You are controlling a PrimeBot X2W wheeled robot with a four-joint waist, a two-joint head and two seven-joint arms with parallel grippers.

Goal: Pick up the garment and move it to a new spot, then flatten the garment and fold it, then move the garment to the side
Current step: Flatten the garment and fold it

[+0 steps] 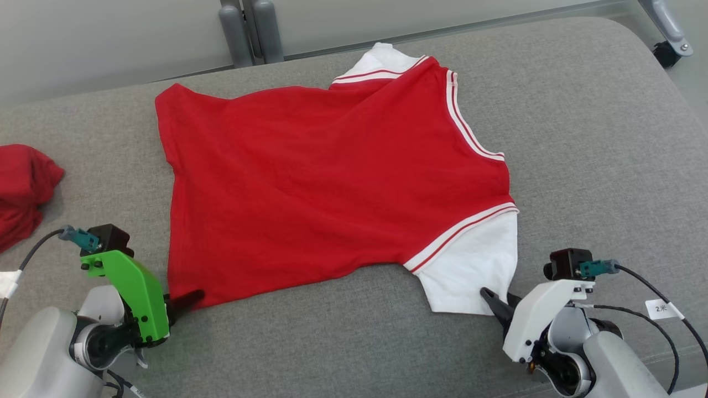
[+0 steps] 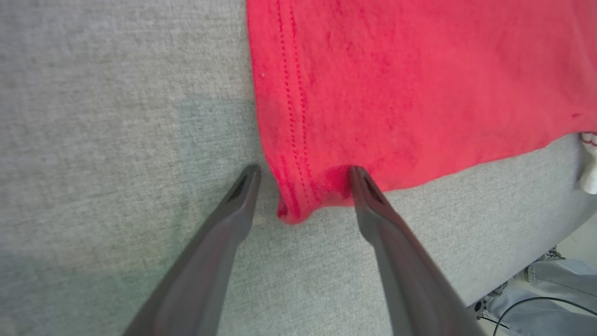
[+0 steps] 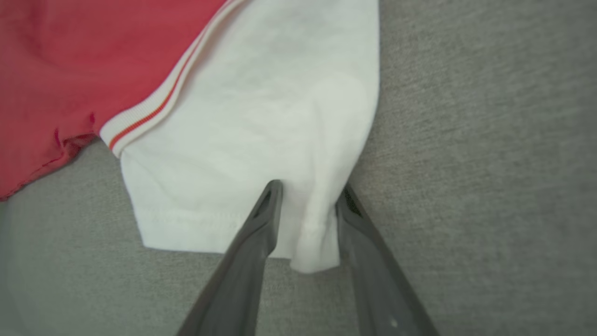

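Red fabric with white sleeves makes up the garment (image 1: 332,188), which is spread nearly flat across the middle of a grey cushion (image 1: 597,127). Its stitched hem is turned to the left and its striped neckline to the right. One white sleeve (image 1: 470,271) is laid at the near right, and the other is seen at the far edge.

The left gripper (image 2: 303,179) is placed at the near left corner of the hem, low against the cushion. Its fingers are spread wide, with the curled corner of red cloth lying between them. One fingertip is touching the cloth, while the other is set on bare cushion just beside the hem.

The right gripper (image 3: 310,189) is placed at the near edge of the white sleeve. Its fingers are drawn partly together, and a raised ridge of sleeve fabric is bunched between them. Whether that ridge is firmly clamped cannot be told.

A second red cloth (image 1: 22,188) is heaped at the left edge of the cushion, well apart from the garment.
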